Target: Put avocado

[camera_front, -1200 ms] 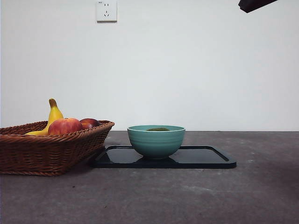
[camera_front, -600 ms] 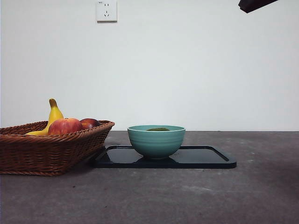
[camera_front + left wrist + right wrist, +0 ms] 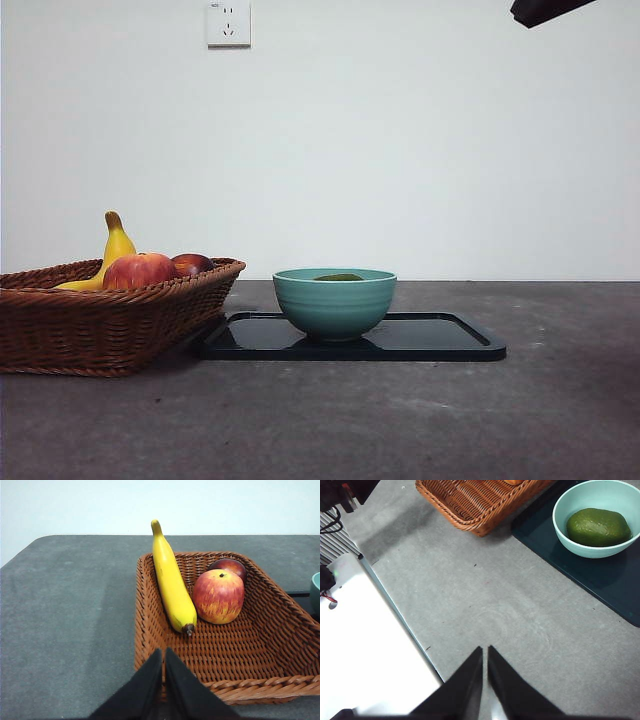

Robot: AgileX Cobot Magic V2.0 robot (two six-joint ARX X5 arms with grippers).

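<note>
The dark green avocado (image 3: pixel 598 527) lies inside the teal bowl (image 3: pixel 580 505), which stands on a black tray (image 3: pixel 600 582). In the front view only the avocado's top (image 3: pixel 339 277) shows above the bowl's rim (image 3: pixel 334 300). My right gripper (image 3: pixel 485 652) is shut and empty, high above bare table well away from the bowl; a black tip (image 3: pixel 545 10) shows at the front view's top right corner. My left gripper (image 3: pixel 163 655) is shut and empty, above the near rim of the wicker basket (image 3: pixel 225 680).
The wicker basket (image 3: pixel 100 320) stands left of the tray (image 3: pixel 430 340) and holds a yellow banana (image 3: pixel 172 582), a red-yellow apple (image 3: pixel 218 596) and a dark red fruit (image 3: pixel 230 566). A white block (image 3: pixel 365 645) lies beside the table's edge. A wall socket (image 3: pixel 228 22) is behind.
</note>
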